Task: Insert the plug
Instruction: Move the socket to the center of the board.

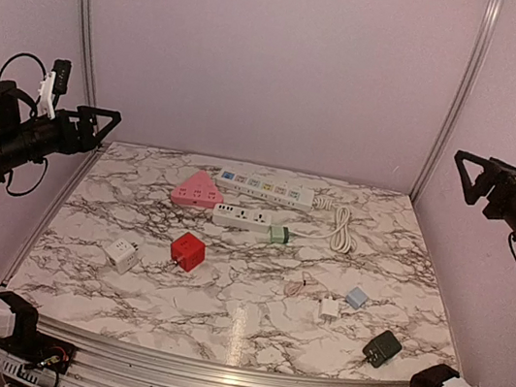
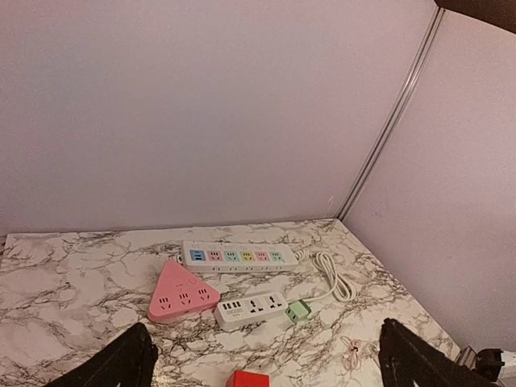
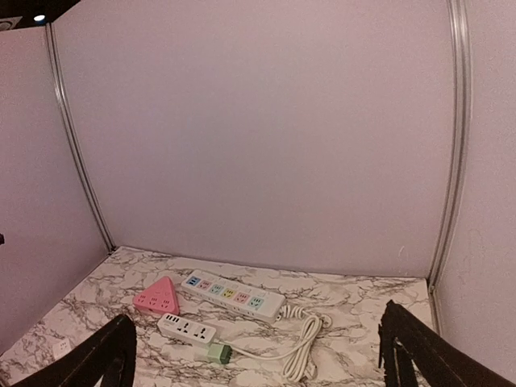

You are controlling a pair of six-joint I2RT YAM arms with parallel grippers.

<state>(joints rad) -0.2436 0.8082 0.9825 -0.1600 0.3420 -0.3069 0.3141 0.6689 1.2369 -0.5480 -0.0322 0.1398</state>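
A green plug (image 1: 278,234) lies on the marble table at the end of a small white power strip (image 1: 241,216), touching it; it also shows in the left wrist view (image 2: 297,310) and the right wrist view (image 3: 218,353). A long white strip with coloured sockets (image 1: 266,188) and a pink triangular socket (image 1: 198,189) lie behind. My left gripper (image 1: 102,127) is open and empty, raised high at the left edge. My right gripper (image 1: 467,178) is open and empty, raised high at the right edge. Both are far from the plug.
A coiled white cable (image 1: 342,227) lies at the back right. A red cube (image 1: 187,251) and a white cube adapter (image 1: 123,255) sit left of centre. A white charger (image 1: 329,309), a blue adapter (image 1: 356,297) and a dark adapter (image 1: 382,348) sit front right.
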